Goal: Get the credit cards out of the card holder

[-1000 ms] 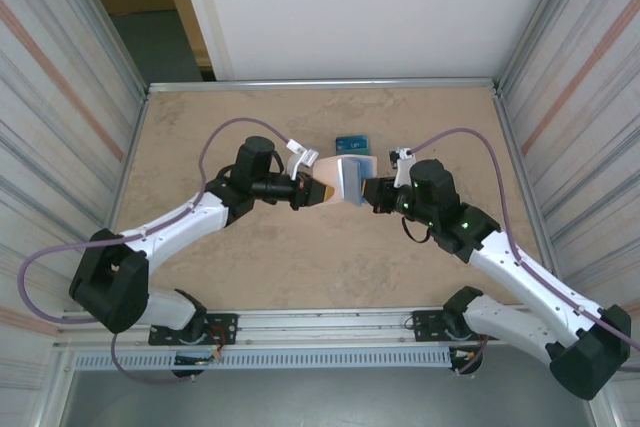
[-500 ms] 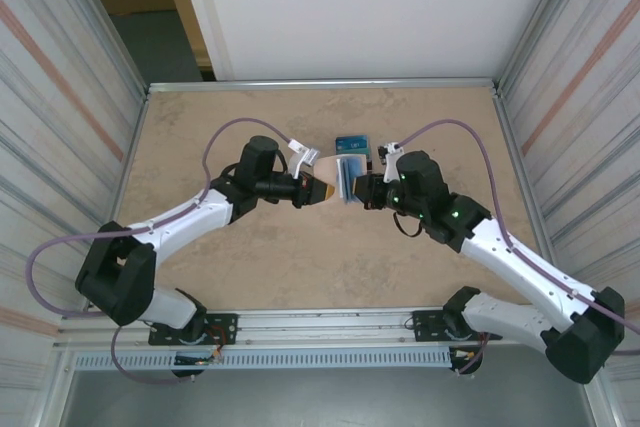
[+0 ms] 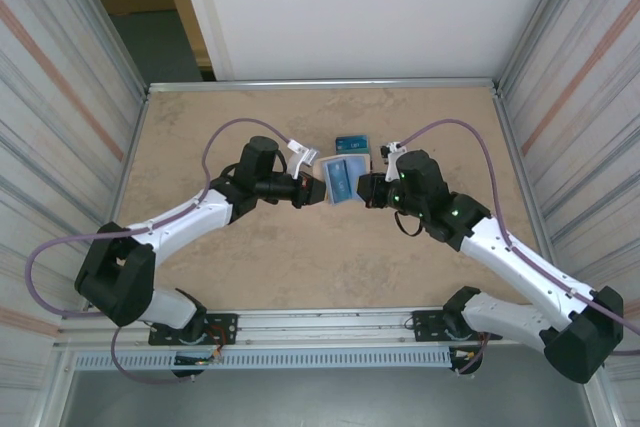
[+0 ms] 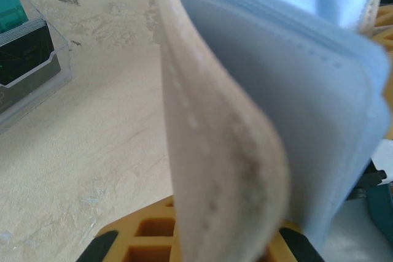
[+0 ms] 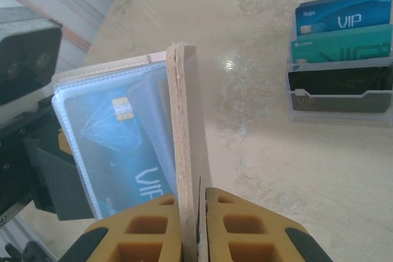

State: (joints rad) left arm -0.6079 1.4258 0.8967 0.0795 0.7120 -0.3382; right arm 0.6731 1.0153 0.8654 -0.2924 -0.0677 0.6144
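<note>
Inside the card holder (image 5: 183,115), credit cards (image 5: 113,145)

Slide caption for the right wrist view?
The right end effector pinches the card holder by its tan cover; a blue VIP card sits sleeved inside, a clear rack of cards stands beyond.

Bright even light, blurred left-wrist foreground

I'm looking into a lab test cell: a marble-patterned counter (image 3: 300,267) boxed in by striped, curtain-like side walls (image 3: 60,97), a white back panel (image 3: 360,7), and an aluminium mounting rail (image 3: 330,320) along its near edge.
</note>
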